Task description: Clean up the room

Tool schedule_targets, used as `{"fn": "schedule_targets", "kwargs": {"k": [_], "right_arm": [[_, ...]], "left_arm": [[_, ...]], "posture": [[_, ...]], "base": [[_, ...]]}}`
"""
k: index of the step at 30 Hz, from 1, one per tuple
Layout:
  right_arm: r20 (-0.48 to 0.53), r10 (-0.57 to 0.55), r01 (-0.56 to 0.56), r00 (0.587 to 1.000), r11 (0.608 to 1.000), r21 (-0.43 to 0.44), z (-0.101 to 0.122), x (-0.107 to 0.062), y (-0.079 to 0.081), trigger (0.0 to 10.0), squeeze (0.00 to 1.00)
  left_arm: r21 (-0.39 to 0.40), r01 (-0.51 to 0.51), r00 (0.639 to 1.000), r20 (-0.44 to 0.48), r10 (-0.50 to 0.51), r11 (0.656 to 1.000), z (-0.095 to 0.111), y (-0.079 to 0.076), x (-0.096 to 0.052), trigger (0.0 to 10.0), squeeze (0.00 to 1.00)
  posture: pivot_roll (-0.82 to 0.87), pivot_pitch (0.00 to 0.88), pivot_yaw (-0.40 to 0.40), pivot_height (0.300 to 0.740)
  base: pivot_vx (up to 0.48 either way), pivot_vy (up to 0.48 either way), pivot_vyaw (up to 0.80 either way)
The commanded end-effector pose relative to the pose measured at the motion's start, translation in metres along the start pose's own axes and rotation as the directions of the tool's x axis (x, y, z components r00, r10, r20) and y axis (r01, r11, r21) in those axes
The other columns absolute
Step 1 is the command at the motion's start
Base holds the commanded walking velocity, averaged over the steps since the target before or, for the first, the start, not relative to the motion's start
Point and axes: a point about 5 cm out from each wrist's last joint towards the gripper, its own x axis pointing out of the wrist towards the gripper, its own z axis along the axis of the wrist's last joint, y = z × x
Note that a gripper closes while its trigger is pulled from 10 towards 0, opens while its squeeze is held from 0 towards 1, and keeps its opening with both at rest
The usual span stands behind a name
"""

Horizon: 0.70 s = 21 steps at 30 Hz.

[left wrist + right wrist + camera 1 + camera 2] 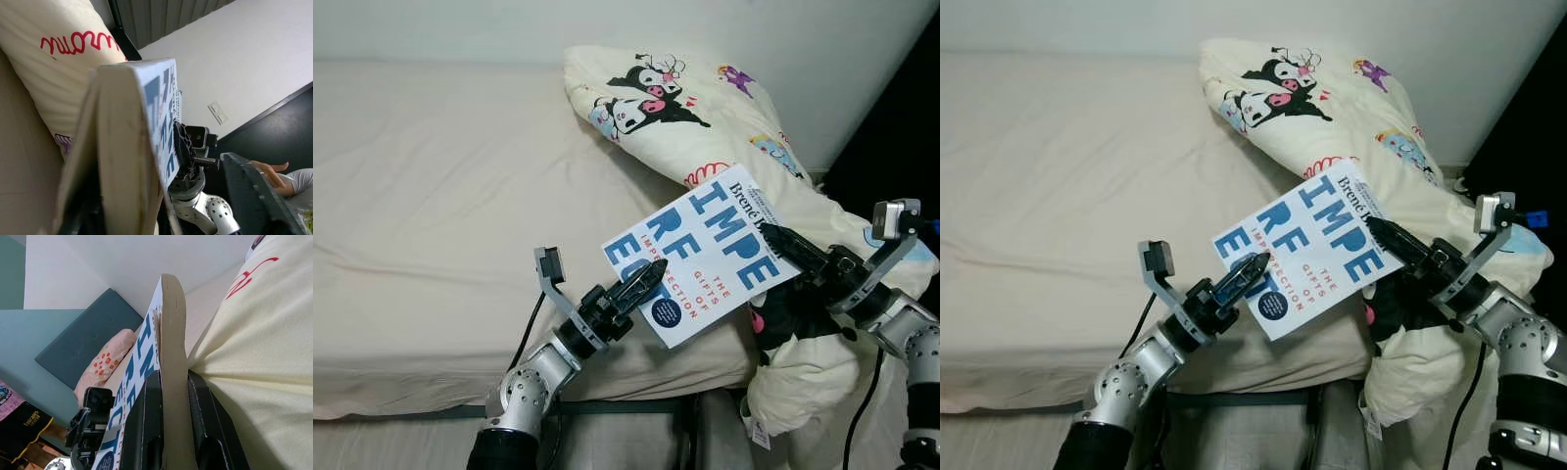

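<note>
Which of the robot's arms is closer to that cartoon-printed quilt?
Right. The right gripper grips the book directly over the quilt; the left gripper is open around the book's opposite edge, over the bed.

I count one book [705, 262], one cream quilt [724, 117] and one bed [440, 225]; beside the bed, one pink pillow [105, 363] and one person's hand [271, 171], plus my two grippers

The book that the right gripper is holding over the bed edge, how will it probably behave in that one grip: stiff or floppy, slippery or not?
The book looks like a paperback, so it would likely sag or swing from that one grip. Its cover seems smooth, so it may slip between the fingers. The left gripper is open and the right gripper pinches only an edge, a modest hold. It appears thin, probably light.
</note>
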Motion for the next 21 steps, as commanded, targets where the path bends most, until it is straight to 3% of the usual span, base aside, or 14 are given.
{"fn": "schedule_targets", "kwargs": {"k": [1,6,8,11,14,16,17,19,20,21], "right_arm": [[0.018,0.073,-0.072,0.997,0.997,-0.029,0.008,-0.001,0.009,0.0,0.0],[0.02,0.07,-0.069,0.997,0.997,-0.033,0.008,-0.001,0.009,0.0,0.0],[0.025,0.059,-0.058,0.998,0.997,-0.041,0.008,-0.001,0.008,0.0,0.0],[0.026,0.056,-0.055,0.998,0.998,-0.043,0.008,-0.001,0.007,0.0,0.0],[0.034,0.033,-0.031,0.999,0.998,-0.055,0.009,-0.005,0.006,0.0,0.0],[0.035,0.027,-0.025,0.999,0.998,-0.058,0.009,-0.005,0.005,0.0,0.0],[0.041,-0.008,0.011,0.999,0.997,-0.073,0.009,-0.005,0.002,6.3,0.0],[0.047,-0.034,0.038,0.998,0.996,-0.084,0.01,-0.005,0.0,6.3,0.0],[0.051,-0.053,0.057,0.997,0.994,-0.095,0.009,-0.005,-0.002,10.0,0.0],[0.051,-0.053,0.057,0.997,0.994,-0.095,0.009,-0.005,-0.002,10.0,0.0]], "left_arm": [[-0.062,0.024,1.0,0.019,-0.023,0.998,-0.016,-0.005,0.002,0.0,0.0],[-0.039,0.001,1.0,-0.001,-0.001,0.999,-0.015,-0.003,-0.002,0.0,0.0],[-0.011,-0.048,0.999,-0.002,0.048,0.999,-0.006,0.006,-0.015,0.0,0.0],[-0.002,-0.066,0.998,-0.002,0.066,0.998,-0.004,0.009,-0.019,0.0,0.0],[0.036,-0.153,0.988,0.031,0.151,0.988,0.015,0.02,-0.042,0.0,0.0],[0.038,-0.156,0.987,0.034,0.155,0.987,0.016,0.021,-0.044,0.0,0.0],[0.047,-0.167,0.985,0.042,0.165,0.985,0.019,0.022,-0.046,0.0,0.0],[0.053,-0.175,0.984,0.047,0.173,0.983,0.022,0.022,-0.048,0.0,0.0],[0.059,-0.186,0.981,0.058,0.183,0.981,0.025,0.023,-0.049,0.0,0.0],[0.059,-0.186,0.981,0.058,0.183,0.981,0.025,0.023,-0.049,0.0,0.0]], "posture": [[-0.03,0.172,-0.054,0.53],[-0.03,0.171,-0.053,0.53],[-0.03,0.166,-0.05,0.53],[-0.03,0.166,-0.05,0.53],[-0.03,0.163,-0.049,0.53],[-0.03,0.163,-0.049,0.53],[-0.03,0.162,-0.05,0.53],[-0.03,0.162,-0.05,0.53],[-0.03,0.157,-0.05,0.53],[-0.03,0.157,-0.05,0.53]], "base": [[0.0,0.0,0.0],[0.0,0.0,0.0],[0.0,0.0,0.0],[0.0,0.0,0.0],[0.0,0.0,0.0],[0.0,0.0,0.0],[0.0,0.0,0.0],[0.0,0.0,0.0],[0.0,0.0,0.0],[0.0,0.0,0.0]]}}
